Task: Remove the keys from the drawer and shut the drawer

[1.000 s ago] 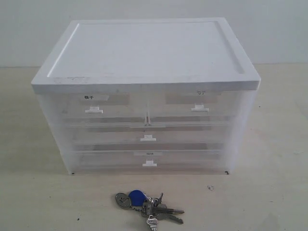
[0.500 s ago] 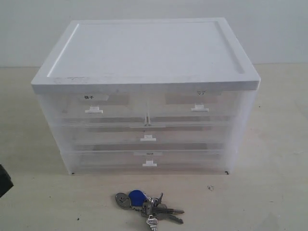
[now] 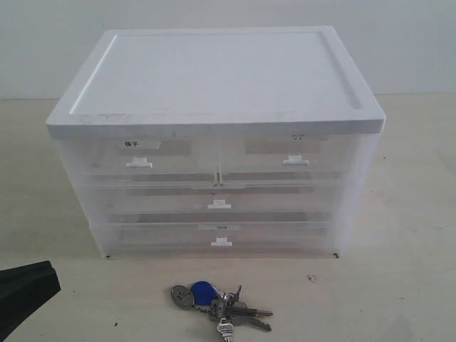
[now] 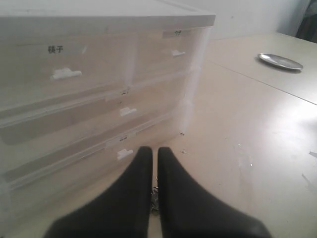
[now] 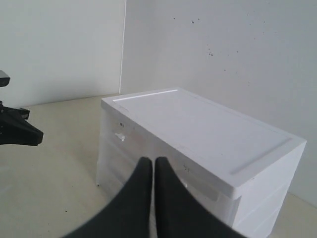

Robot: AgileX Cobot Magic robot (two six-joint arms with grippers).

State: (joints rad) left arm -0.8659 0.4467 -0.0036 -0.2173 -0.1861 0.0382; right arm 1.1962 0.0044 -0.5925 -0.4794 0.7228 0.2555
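Observation:
The keys [image 3: 214, 302], a silver bunch with a round blue fob, lie on the table in front of the cabinet. The drawer [image 3: 285, 153] is the upper right half-width one with the faint label; it sits flush with its twin, as also seen in the left wrist view [image 4: 166, 52]. My left gripper [image 3: 44, 283] pokes in at the lower left, well left of the keys and apart from them. Its fingers are shut [image 4: 154, 149], and a sliver of the keys [image 4: 154, 198] shows through the slit between them. My right gripper [image 5: 153, 160] is shut and empty, off the cabinet's right side.
The clear drawer cabinet with a white top [image 3: 214, 78] fills the middle of the table; its full-width drawers [image 3: 219, 205] below look pushed in. A round metal dish [image 4: 280, 60] lies on the table far beyond the cabinet's corner. The left arm [image 5: 17, 131] shows in the right wrist view.
My left gripper has come into the exterior view from the lower left and advanced toward the right. The keys and the drawers have not moved.

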